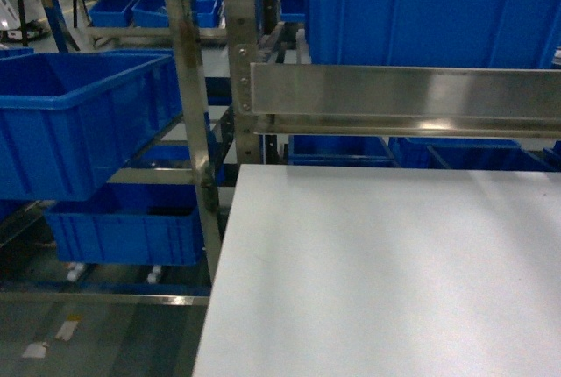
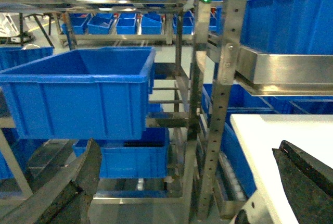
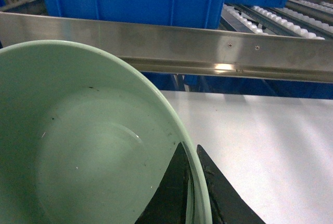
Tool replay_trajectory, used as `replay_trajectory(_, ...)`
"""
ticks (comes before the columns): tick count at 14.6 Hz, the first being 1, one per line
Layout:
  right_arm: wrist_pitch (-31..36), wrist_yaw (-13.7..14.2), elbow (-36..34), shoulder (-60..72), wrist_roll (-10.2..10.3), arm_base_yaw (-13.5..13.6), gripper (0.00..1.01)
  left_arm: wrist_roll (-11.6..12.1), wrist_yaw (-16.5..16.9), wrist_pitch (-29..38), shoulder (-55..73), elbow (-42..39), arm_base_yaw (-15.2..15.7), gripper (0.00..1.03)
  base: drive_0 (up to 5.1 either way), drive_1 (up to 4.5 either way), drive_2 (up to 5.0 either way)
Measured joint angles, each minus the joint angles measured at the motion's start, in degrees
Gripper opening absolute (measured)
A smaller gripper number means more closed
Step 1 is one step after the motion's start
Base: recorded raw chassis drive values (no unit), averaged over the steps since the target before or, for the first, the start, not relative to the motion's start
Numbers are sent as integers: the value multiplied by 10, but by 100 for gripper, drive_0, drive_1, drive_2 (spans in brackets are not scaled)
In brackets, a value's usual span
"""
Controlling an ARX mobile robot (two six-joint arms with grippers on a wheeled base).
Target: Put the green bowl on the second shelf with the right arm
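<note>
Pinching green bowl (image 3: 78,151) by rim at lower left of right wrist view, right gripper (image 3: 191,193) clamps thin wall. Risks: slip, rim clipping steel rail (image 3: 208,47) across top. Left gripper (image 2: 182,182) spread, empty.

— What is seen of the green bowl (image 3: 78,146)?
— A smooth, slightly glossy glazed look is shown, with a few dark specks inside. Its rim is pinched by the right gripper (image 3: 191,193), whose black fingers (image 3: 221,195) are seen as matt and a little grainy.

— And the shelf rail (image 1: 403,96)?
— Brushed metal, satin, with soft reflections. The rack uprights (image 2: 221,104) are finished alike, perforated.

— The blue bins (image 1: 79,118)?
— Moulded plastic, smooth, a mild sheen.

— The white tabletop (image 1: 386,280)?
— Matt and even. The left gripper (image 2: 190,177) pads (image 2: 78,182) are seen as dark, worn and rough.
</note>
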Motion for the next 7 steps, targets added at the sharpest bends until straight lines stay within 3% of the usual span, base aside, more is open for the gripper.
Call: replay_trajectory(7,0,2,0,0,0,-1,2,0,0,1,0,0,0,98,-502,243,243)
